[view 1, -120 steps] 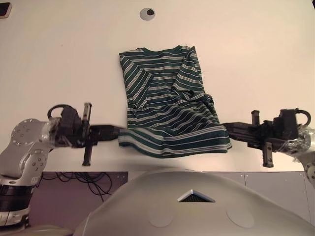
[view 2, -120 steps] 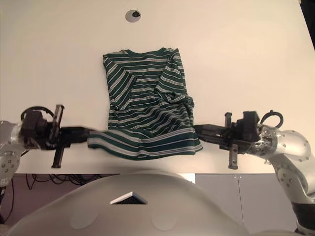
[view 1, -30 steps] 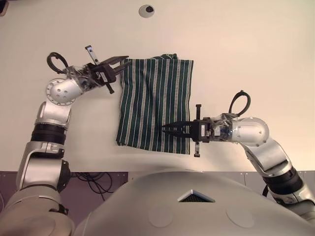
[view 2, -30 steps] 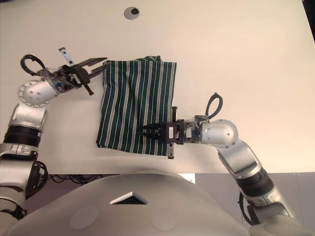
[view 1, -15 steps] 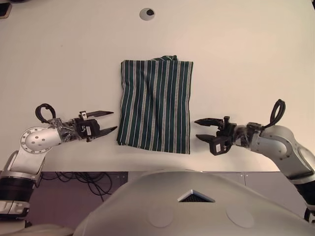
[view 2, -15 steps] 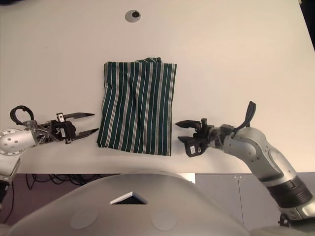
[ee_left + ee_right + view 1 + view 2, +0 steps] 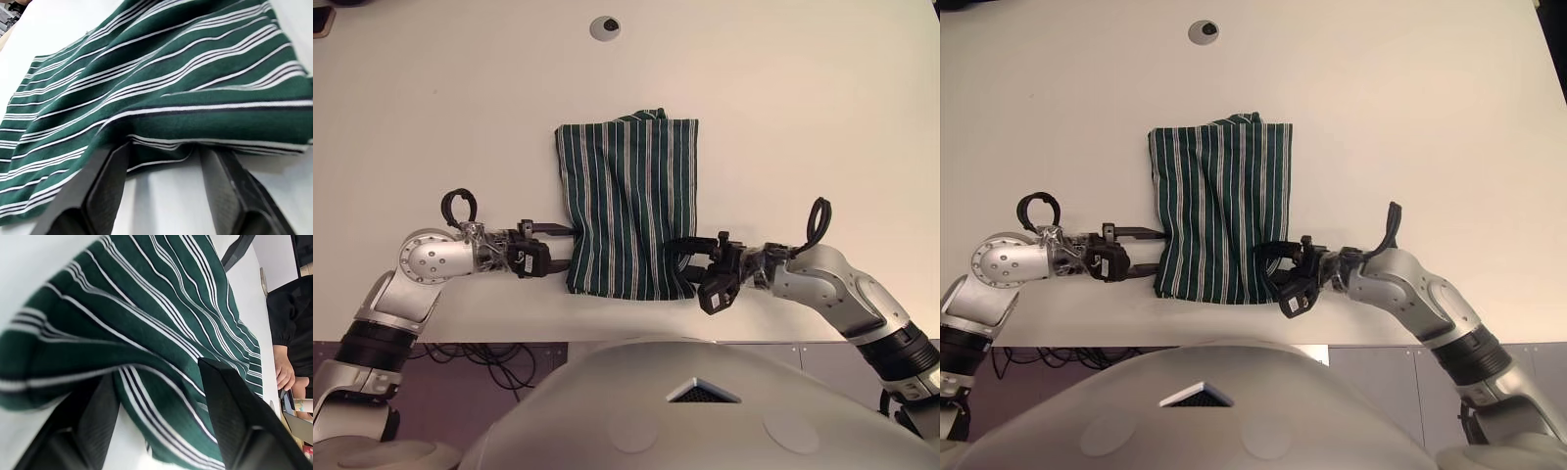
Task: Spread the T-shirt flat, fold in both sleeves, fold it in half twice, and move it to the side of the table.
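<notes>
The green T-shirt [image 7: 628,196] with white stripes lies folded into a narrow rectangle in the middle of the white table [image 7: 803,117]. My left gripper [image 7: 566,249] is open at the shirt's near-left corner, and the folded edge [image 7: 195,105] sits between its two dark fingers [image 7: 102,183]. My right gripper [image 7: 683,262] is open at the near-right corner. In the right wrist view the shirt's corner [image 7: 73,347] bulges between that gripper's fingers [image 7: 230,406]. Both arms lie low along the table's near edge.
A round grey grommet [image 7: 605,26] sits in the table top at the far middle. A dark object [image 7: 321,18] rests at the far-left corner. The table's near edge [image 7: 460,338] runs just nearer me than both grippers. Bare table stretches to either side of the shirt.
Both open grippers have moved inward from beside the shirt to its near corners. The near-left corner has shifted inward, narrowing the near edge. Four seconds ago the shirt lay unfolded lengthwise.
</notes>
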